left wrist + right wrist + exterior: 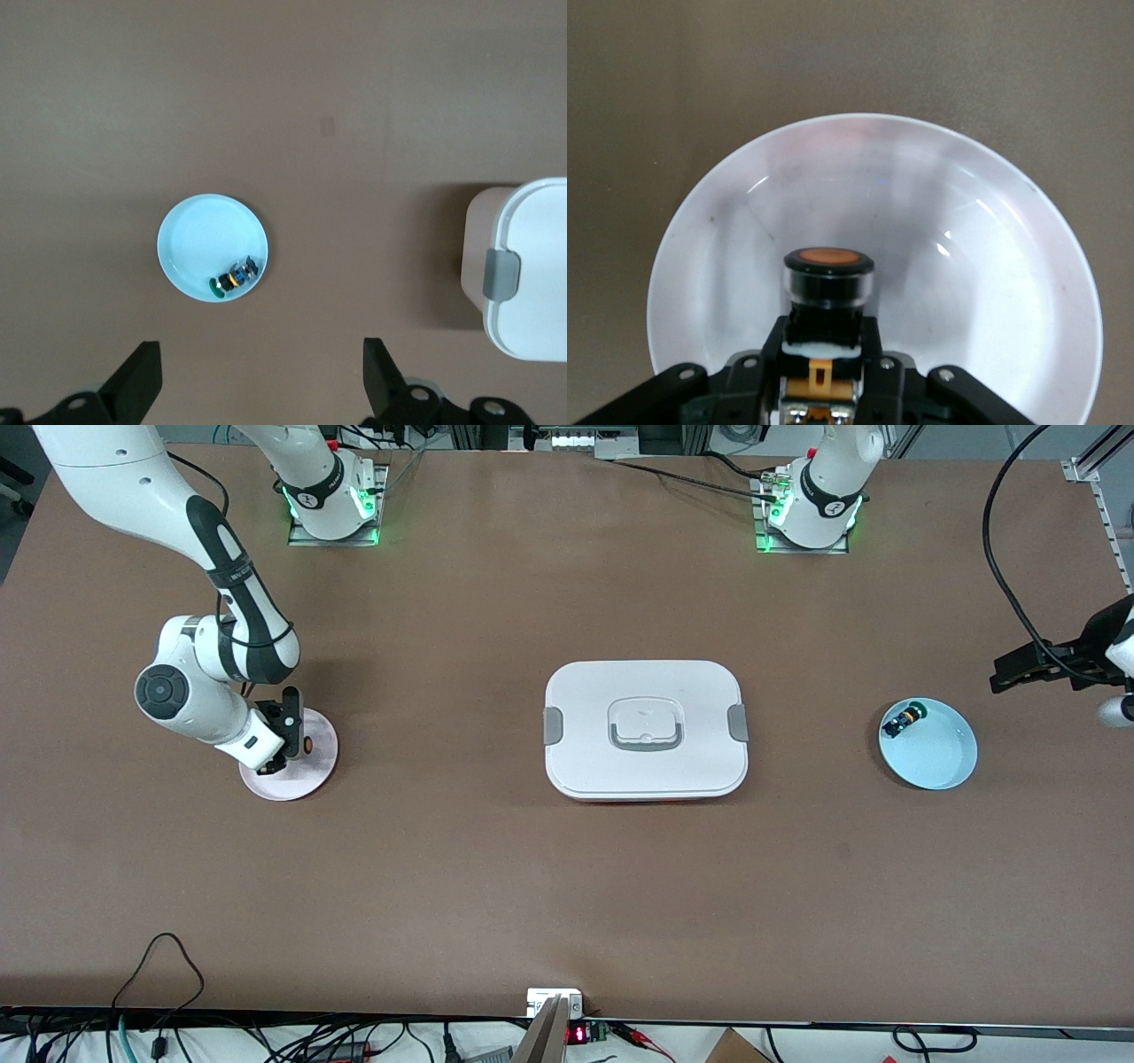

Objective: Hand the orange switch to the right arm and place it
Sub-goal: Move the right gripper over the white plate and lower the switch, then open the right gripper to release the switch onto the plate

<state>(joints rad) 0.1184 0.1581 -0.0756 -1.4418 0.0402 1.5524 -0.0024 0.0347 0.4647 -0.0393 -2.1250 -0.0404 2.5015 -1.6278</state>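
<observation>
Two claws show: the right claw [297,740], low over the pink plate [312,766], clamps the orange switch [828,283]; the left claw [257,381] hangs spread wide near the blue plate [939,757].

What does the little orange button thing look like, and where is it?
The orange switch is a tiny black cylinder with a round orange cap, a shiny ring beneath it and an orange tab lower down. It sits over the pale pink plate at the right arm's end of the table, between the fingers of the right gripper.
</observation>
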